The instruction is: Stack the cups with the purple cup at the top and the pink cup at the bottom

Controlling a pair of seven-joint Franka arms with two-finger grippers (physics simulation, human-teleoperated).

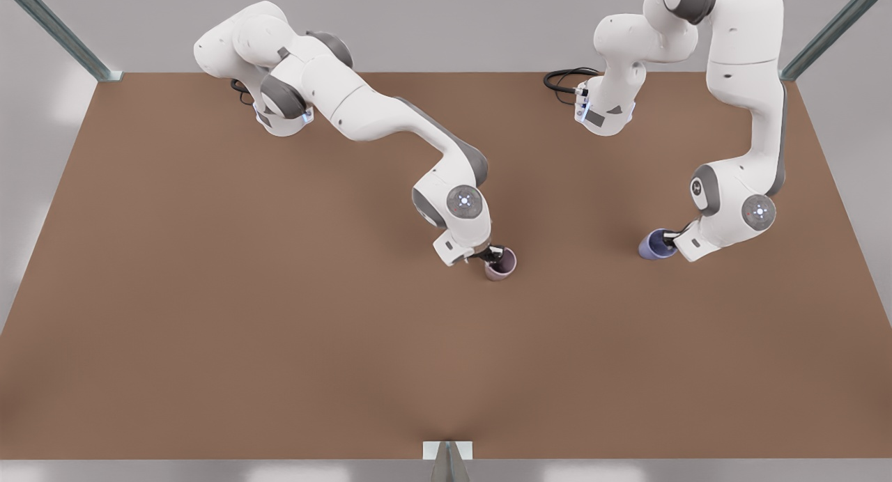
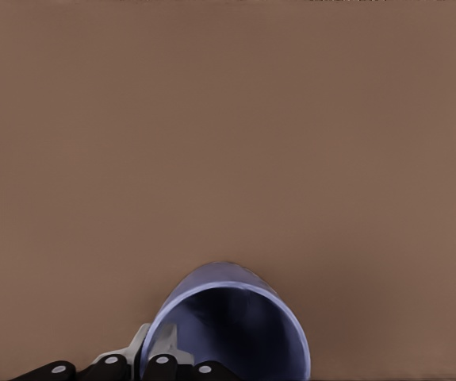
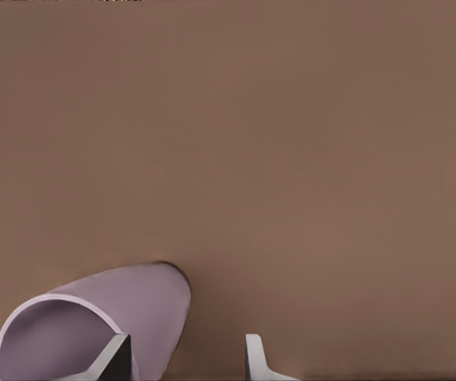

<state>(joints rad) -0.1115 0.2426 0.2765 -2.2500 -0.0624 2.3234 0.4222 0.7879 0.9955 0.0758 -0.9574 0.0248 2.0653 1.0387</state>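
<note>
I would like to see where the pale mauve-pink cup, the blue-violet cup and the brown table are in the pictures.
pale mauve-pink cup [image 1: 501, 263]: front view, on its open mouth.
blue-violet cup [image 2: 235, 333]: left wrist view, on its dark inner wall.
brown table [image 1: 209, 294]: front view, on a bare part of its top.

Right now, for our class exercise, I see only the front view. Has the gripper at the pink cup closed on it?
Observer: No. The right gripper is open. One finger is at the pink cup wall, and the other stands clear beside it.
Operator: And the arm at the purple cup?
Observer: The left gripper pinches the purple cup at its rim, with the wall between the fingers.
</note>
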